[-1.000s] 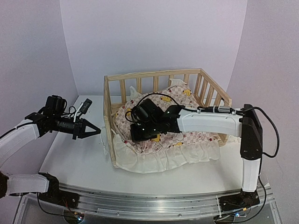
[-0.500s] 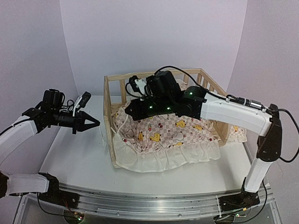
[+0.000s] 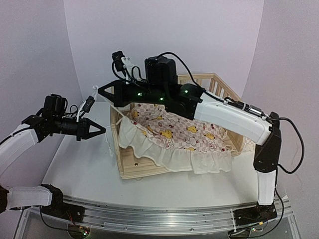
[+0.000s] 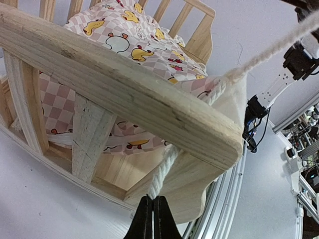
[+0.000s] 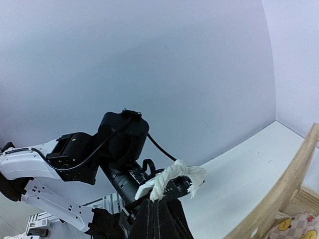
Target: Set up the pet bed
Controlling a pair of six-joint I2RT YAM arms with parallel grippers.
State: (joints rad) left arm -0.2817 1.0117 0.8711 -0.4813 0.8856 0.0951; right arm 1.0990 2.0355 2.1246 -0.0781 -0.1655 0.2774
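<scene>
- White worktop (image 3: 79, 169) carries the pet bed (image 3: 130, 165) at centre, cushion (image 3: 169, 127) inside.
- My left gripper (image 3: 102, 131) clamps a cord (image 4: 162, 167) just beside it.
- My right gripper (image 3: 101, 91), raised, pinches a knotted cord end (image 5: 174, 175).

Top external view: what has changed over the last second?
The right gripper, shut on a white cord, rose from the cushion and swung left past the left rail of the pet bed, drawing the cushion's left front frill up off the table. The left gripper stayed beside that rail, shut on the other cord; the pet bed kept its place.
</scene>
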